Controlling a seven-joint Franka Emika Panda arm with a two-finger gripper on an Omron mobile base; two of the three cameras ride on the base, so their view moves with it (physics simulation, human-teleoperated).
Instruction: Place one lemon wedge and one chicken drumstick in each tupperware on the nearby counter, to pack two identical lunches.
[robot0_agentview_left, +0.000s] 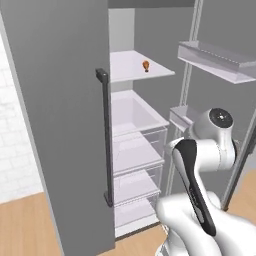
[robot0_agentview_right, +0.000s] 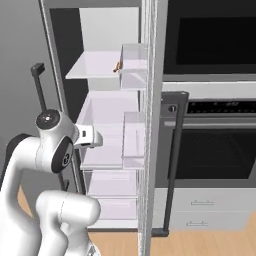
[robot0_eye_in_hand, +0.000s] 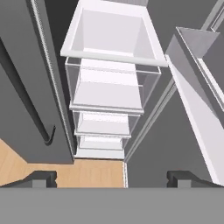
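Note:
One small reddish-brown chicken drumstick (robot0_agentview_left: 146, 65) lies on the upper white shelf (robot0_agentview_left: 132, 70) inside the open fridge; from the right base it shows at the shelf's right edge (robot0_agentview_right: 117, 66). My gripper (robot0_eye_in_hand: 113, 179) is open, its two dark fingertips (robot0_eye_in_hand: 41, 178) far apart with nothing between them. It hangs in front of the fridge, well below the drumstick's shelf, and looks down over the clear drawers (robot0_eye_in_hand: 109, 92). My hand (robot0_agentview_right: 89, 137) sits at about mid-height of the fridge. The lemon wedges, the tupperwares and the counter are out of view.
The grey fridge door (robot0_agentview_left: 60, 125) with a dark vertical handle (robot0_agentview_left: 106, 140) stands close on the left. The open door (robot0_agentview_right: 150, 125) with clear bins (robot0_agentview_right: 134, 140) stands on the right. Beyond it are a wall oven (robot0_agentview_right: 215, 145) and wooden floor (robot0_eye_in_hand: 92, 173).

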